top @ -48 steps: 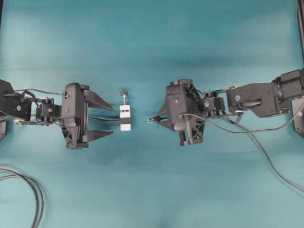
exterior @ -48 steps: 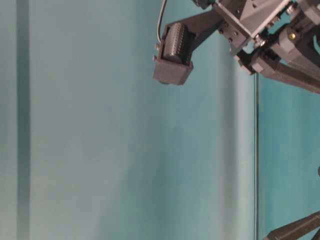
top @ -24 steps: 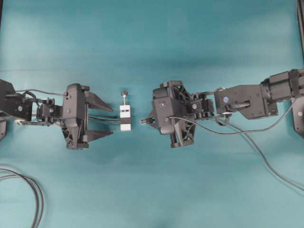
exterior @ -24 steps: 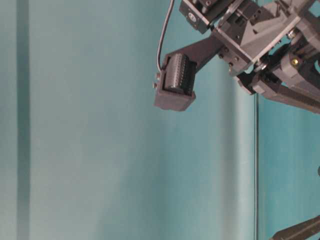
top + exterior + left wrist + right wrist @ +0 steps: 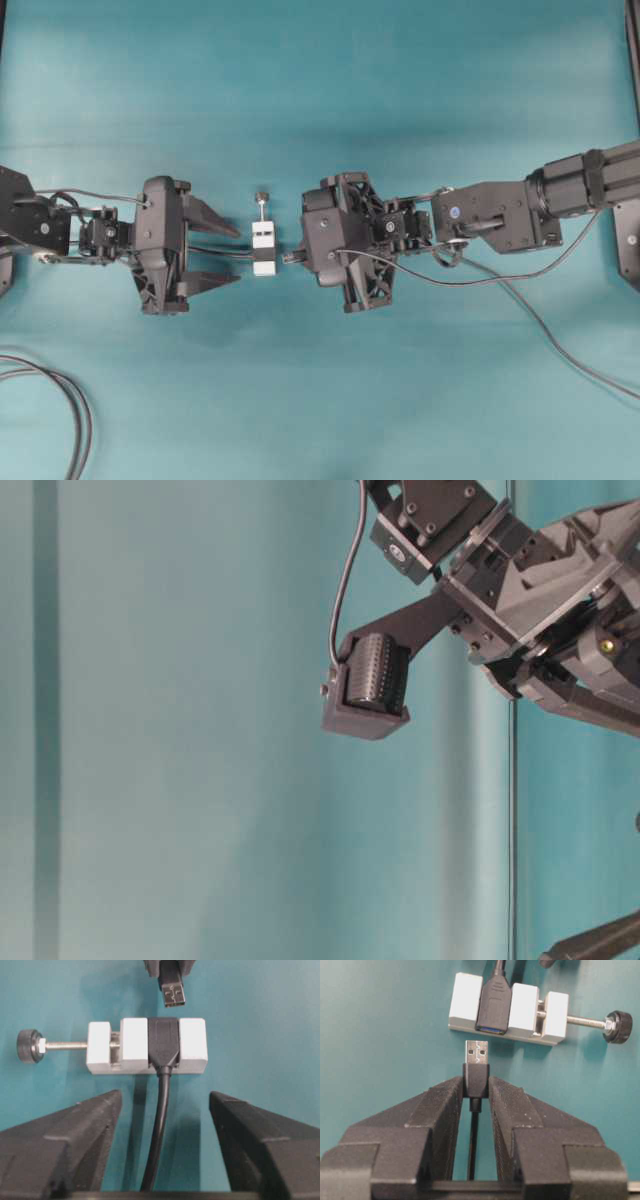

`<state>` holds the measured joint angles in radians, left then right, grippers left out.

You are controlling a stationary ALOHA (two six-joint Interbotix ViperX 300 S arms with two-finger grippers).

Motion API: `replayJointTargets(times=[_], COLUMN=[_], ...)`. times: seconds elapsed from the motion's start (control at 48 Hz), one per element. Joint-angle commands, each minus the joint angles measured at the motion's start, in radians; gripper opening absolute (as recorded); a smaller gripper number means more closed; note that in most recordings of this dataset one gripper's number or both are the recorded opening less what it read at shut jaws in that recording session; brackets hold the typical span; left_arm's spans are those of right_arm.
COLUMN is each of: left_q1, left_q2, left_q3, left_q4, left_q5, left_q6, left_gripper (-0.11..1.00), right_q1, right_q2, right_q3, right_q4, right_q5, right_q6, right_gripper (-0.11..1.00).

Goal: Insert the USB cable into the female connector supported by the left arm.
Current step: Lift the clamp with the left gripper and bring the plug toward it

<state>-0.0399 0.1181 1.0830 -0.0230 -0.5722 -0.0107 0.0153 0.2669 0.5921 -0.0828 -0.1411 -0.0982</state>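
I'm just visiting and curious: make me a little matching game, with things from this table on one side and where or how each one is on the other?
Things:
1. USB cable
2. female connector
3. left gripper
4. dark knob

States:
A. clamped in the white block
B. pinched between the right gripper's fingers
C. at the screw's end
D. jaws apart, holding nothing

Pairs: 1-B, 2-A, 3-D, 4-C

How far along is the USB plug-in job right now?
Done: the right gripper is shut on the USB cable, its metal tip facing the female connector.
In hand: a small gap still separates tip and socket. The left gripper stands open behind the white block, not touching it.
Left: bracing the connector, closing the gap, and seating the plug.
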Motion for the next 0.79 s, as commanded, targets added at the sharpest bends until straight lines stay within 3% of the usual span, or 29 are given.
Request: replayJointTargets(times=[0.0,0.104,0.458,0.771], left_q1=[0.005,0.014,0.038,0.038], left_q2=[-0.006,0.002,0.06,0.064], left_q3=[-0.014,-0.02,-0.094,-0.094], left_q4=[-0.002,-0.002,-0.002,-0.003], left_q5=[0.006,0.02,0.043,0.055], left_q6=[0.005,0.006,0.055,0.054], left_gripper=[0.74,0.69,0.69,0.69], right_q1=[0.0,-0.005,-0.008,-0.011], right_q2=[-0.012,-0.012,-0.012,-0.012], right_q3=[-0.023,-0.025,-0.029,-0.037], right_q4=[-0.003,-0.002,-0.002,-0.003], right_q5=[-0.005,-0.005,0.006,0.032], right_q6=[0.0,0.0,0.0,0.0], right_gripper=[0.22,0.22,0.22,0.22])
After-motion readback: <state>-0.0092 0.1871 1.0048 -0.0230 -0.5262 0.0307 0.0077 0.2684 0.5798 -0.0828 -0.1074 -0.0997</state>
